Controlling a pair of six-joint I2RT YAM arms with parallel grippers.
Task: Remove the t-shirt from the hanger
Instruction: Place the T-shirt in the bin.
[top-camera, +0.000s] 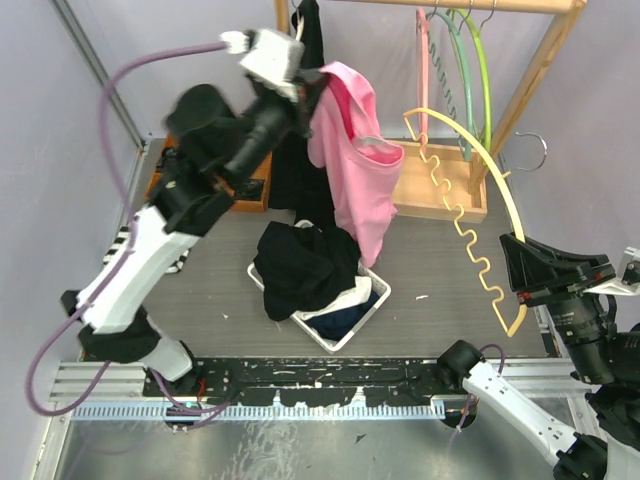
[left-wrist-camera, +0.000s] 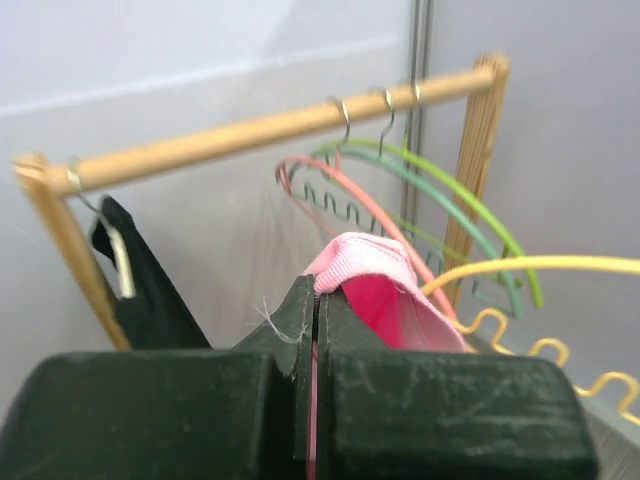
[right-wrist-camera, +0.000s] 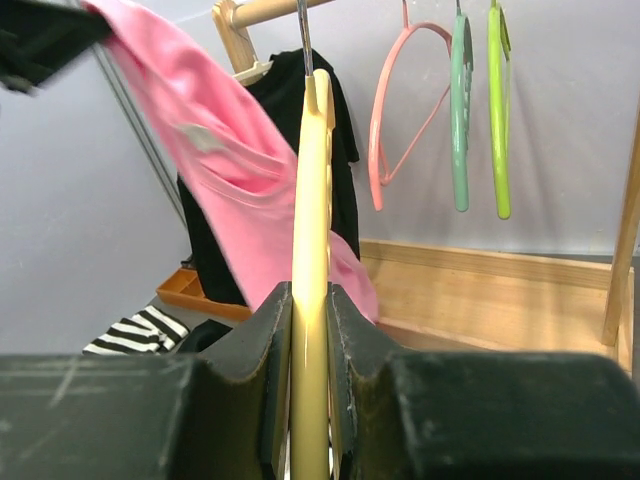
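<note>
The pink t-shirt (top-camera: 352, 160) hangs in the air from my left gripper (top-camera: 312, 82), which is shut on its collar (left-wrist-camera: 358, 256), high near the wooden rail. The yellow hanger (top-camera: 470, 210) is held out to the right by my right gripper (top-camera: 522, 272), which is shut on its lower end (right-wrist-camera: 310, 300). The hanger's upper tip is beside the shirt's upper part. In the right wrist view the shirt (right-wrist-camera: 215, 170) drapes to the left of the hanger.
A white bin (top-camera: 355, 325) of dark clothes stands below the shirt. A black garment (top-camera: 300, 150) hangs on the wooden rack (top-camera: 540, 70) with pink, teal and green hangers (top-camera: 460, 70). An orange tray (top-camera: 250, 190) and a striped cloth (top-camera: 125, 245) lie at left.
</note>
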